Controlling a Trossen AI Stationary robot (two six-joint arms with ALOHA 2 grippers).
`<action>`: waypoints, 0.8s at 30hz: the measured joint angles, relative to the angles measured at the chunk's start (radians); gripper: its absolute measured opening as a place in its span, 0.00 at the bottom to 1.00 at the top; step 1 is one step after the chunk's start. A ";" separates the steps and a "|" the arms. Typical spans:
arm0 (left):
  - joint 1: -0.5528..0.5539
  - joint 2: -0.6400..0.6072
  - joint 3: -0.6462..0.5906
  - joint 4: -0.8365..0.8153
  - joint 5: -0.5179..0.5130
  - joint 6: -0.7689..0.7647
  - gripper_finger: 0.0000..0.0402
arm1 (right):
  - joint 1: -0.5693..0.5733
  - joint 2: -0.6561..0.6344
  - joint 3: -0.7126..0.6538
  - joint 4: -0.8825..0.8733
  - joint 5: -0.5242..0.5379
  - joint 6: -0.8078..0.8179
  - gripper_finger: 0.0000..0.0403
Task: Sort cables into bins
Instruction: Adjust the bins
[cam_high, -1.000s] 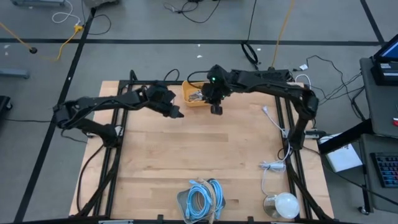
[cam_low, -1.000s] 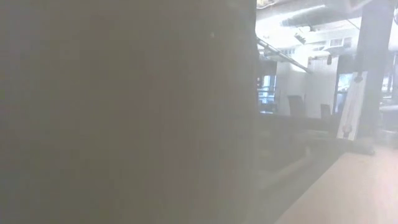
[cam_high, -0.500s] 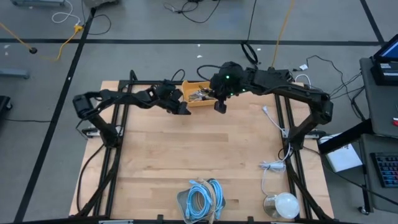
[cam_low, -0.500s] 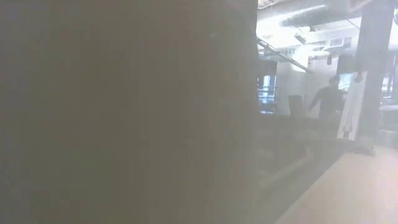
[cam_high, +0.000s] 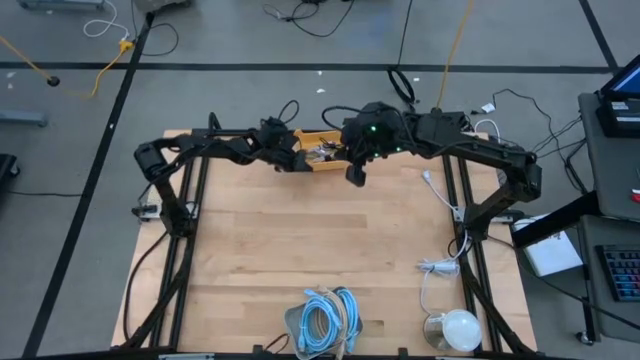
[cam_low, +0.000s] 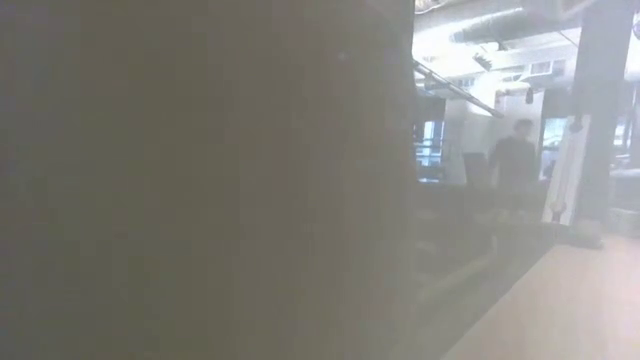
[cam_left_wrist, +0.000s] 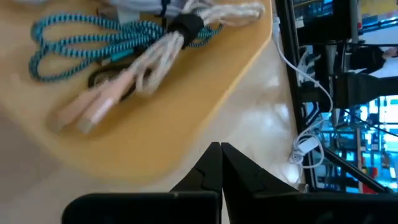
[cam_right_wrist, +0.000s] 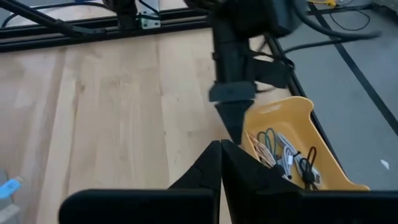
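The left arm has drawn in toward the orange-yellow bin (cam_high: 322, 153) at the counter's (cam_high: 300, 240) far edge. Left hand (cam_high: 291, 163), fingers pressed together and empty, sits just beside the bin's left end; right hand (cam_high: 355, 176), also closed and empty, hangs beside its right end. Short thin cables (cam_left_wrist: 124, 43) lie inside it. Coiled light-blue cables (cam_high: 322, 318) fill the grey bin (cam_high: 292, 326) at the near edge.

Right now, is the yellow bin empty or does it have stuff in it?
It has stuff in it. The yellow bin holds a few thin cables: a teal one and pale ones bundled together, lying on its floor.
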 joint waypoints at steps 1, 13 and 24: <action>0.001 0.013 0.018 -0.015 0.004 0.011 0.00 | 0.004 0.000 0.000 0.000 0.002 0.000 0.00; -0.052 0.079 0.168 -0.226 -0.092 0.151 0.00 | 0.032 0.000 0.000 -0.018 0.047 0.002 0.00; -0.022 0.079 0.179 -0.393 -0.199 0.277 0.00 | 0.040 0.000 0.000 -0.005 0.046 0.001 0.00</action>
